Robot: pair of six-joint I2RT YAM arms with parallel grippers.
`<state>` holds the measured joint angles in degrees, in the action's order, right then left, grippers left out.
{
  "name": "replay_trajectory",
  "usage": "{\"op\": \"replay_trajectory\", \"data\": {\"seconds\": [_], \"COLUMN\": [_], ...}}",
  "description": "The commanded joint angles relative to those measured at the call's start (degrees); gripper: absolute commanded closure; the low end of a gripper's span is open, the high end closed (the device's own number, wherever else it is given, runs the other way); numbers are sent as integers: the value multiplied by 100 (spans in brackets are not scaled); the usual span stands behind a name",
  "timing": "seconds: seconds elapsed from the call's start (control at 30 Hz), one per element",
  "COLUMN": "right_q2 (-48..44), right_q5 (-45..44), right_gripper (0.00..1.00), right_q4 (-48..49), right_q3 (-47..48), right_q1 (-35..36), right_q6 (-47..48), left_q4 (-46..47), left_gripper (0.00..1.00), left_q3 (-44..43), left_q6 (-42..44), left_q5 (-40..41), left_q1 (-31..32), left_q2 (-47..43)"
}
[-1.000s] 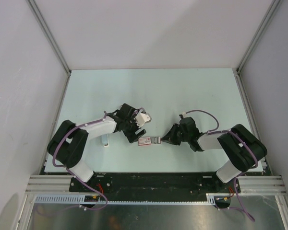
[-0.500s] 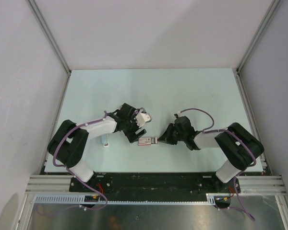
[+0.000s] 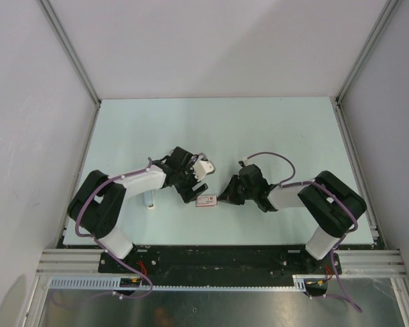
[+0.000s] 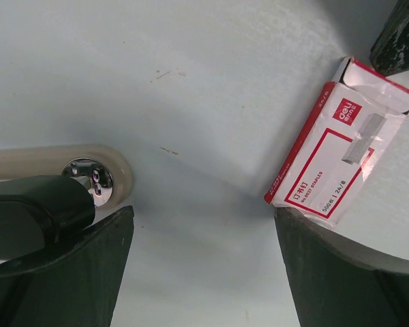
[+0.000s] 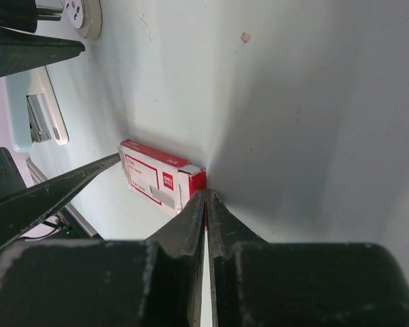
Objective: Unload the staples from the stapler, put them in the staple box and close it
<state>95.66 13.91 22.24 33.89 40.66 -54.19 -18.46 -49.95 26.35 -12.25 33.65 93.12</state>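
Note:
The stapler lies at the left. Its black bar (image 4: pixel 34 208) meets a cream rounded arm at a metal rivet, just left of my left fingers. Its pale body (image 3: pixel 150 199) shows under the left forearm. In the right wrist view it is a pale teal piece with metal (image 5: pixel 37 112). A red and white staple box (image 3: pixel 206 199) lies between the grippers. My left gripper (image 3: pixel 196 188) is open and empty, with the box (image 4: pixel 341 150) off its right finger. My right gripper (image 3: pixel 223 198) is shut, its tips (image 5: pixel 206 199) against the red end of the box (image 5: pixel 153 180).
The pale green table (image 3: pixel 259 129) is walled in white at the back and on both sides. A black rail with cables runs along the near edge (image 3: pixel 218 255). One left finger (image 5: pixel 48 197) shows as a dark wedge beside the box.
My right gripper has moved left up to the box's right end. The grey piece that stuck out of that end no longer shows. The left arm has not moved.

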Motion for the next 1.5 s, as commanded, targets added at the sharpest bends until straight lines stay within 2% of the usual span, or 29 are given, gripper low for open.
{"op": "replay_trajectory", "data": {"seconds": [0.0,0.47,0.63,0.77,0.87,0.9,1.0,1.03,1.13,1.3,1.4,1.47], "right_q2": [113,31,-371,-1069,-1601,-1769,-2237,-2355,-2599,-3040,-3248,-3466], "right_q5": [-230,-254,-380,-563,-665,-681,-837,-894,-994,-1049,-1162,-1285], "right_gripper": [93,93,90,78,61,52,13,7,1,1,1,1], "right_q4": [-124,-350,-962,-1731,-2238,-2411,-2874,-3019,-3441,-3806,-4075,-4198], "right_q3": [231,311,294,261,270,291,421,489,778,1127,1321,1403], "right_q1": [183,301,171,-90,-325,-398,-511,-513,-524,-518,-513,-524], "right_q6": [77,136,392,744,1035,1140,1481,1582,1850,2177,2348,2496], "left_q4": [79,82,16,-420,-887,-1041,-1515,-1641,-1869,-2052,-2063,-2062], "left_gripper": [11,11,9,5,2,1,1,1,1,0,0,0], "left_q3": [-28,-54,-75,-330,-732,-887,-1406,-1563,-1888,-2000,-1926,-1923], "left_q6": [-33,-115,-131,-183,-264,-294,-361,-395,-511,-879,-1120,-1256], "left_q5": [85,21,-6,-102,-157,-152,-73,-13,289,1119,1106,701], "left_q1": [45,107,183,187,185,185,180,179,178,93,-225,-769], "left_q2": [58,10,-142,-505,-956,-1135,-1629,-1779,-2158,-2521,-2733,-2809]}}
